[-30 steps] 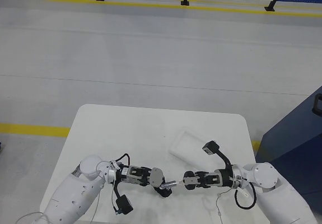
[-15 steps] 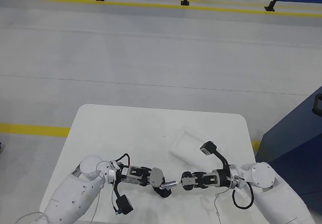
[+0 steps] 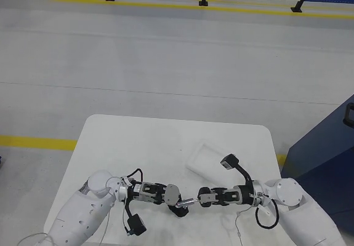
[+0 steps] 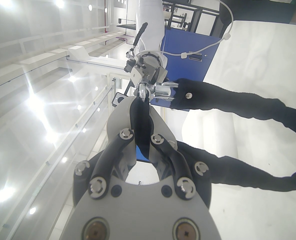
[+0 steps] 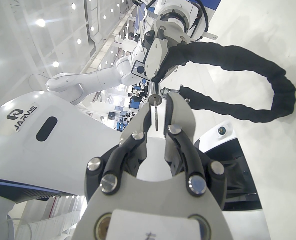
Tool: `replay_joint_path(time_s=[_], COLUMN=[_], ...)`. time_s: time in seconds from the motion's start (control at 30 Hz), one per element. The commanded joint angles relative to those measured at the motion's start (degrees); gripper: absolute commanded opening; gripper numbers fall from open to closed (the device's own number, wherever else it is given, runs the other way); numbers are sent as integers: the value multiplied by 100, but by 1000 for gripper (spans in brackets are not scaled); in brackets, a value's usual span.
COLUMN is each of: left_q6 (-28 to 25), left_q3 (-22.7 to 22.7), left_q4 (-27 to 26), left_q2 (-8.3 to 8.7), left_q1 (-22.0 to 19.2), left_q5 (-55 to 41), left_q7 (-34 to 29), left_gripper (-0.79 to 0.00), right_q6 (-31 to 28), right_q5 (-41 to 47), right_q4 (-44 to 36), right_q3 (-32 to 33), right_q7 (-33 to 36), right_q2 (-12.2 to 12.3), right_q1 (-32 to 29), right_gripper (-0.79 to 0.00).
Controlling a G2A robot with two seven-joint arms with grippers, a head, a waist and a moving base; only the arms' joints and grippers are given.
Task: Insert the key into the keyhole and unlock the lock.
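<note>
The lock is a black fabric-sleeved cable with a silver metal cylinder at its end. My left gripper is shut on the cable just behind that cylinder, near the table's front edge. The loop hangs down to the table. The silver key sticks out of the keyhole, edge-on between the fingers of my right gripper. A gap shows between the key and one finger, so this gripper stands narrowly open around it. In the top view the right gripper faces the left one, with the key between them.
A white rectangular tray lies on the table behind the right arm. A blue cabinet stands off the table's right side. The table's left and far parts are bare.
My right gripper has shifted slightly toward the left gripper, closing the gap along the key. The left arm and the lock have stayed where they were.
</note>
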Motion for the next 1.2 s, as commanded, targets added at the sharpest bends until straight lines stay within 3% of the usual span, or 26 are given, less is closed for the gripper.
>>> replay_joint_path(time_s=[0.0, 0.2, 0.27, 0.3, 0.33, 0.47, 0.5, 0.57, 1.17], left_q6=[0, 0, 0, 0, 0, 0, 0, 0, 0], left_q3=[0, 0, 0, 0, 0, 0, 0, 0, 0], left_q4=[0, 0, 0, 0, 0, 0, 0, 0, 0], left_q2=[0, 0, 0, 0, 0, 0, 0, 0, 0], left_q1=[0, 0, 0, 0, 0, 0, 0, 0, 0], left_q5=[0, 0, 0, 0, 0, 0, 0, 0, 0], left_q7=[0, 0, 0, 0, 0, 0, 0, 0, 0], left_gripper=[-785, -785, -785, -785, -785, -785, -785, -785, -785], right_q6=[-11, -53, -71, -81, -89, -108, -112, -127, -161], right_q5=[22, 110, 170, 197, 223, 270, 271, 264, 68], right_q4=[9, 69, 90, 102, 116, 139, 138, 133, 116], right_q3=[33, 159, 204, 224, 244, 294, 302, 309, 297], right_q7=[6, 51, 85, 116, 136, 196, 202, 225, 257], right_q2=[0, 8, 12, 14, 15, 16, 15, 13, -26], right_q1=[-9, -52, -78, -88, -98, -125, -128, -134, -116], right_gripper=[0, 0, -43, -160, -326, -551, -662, -785, -785])
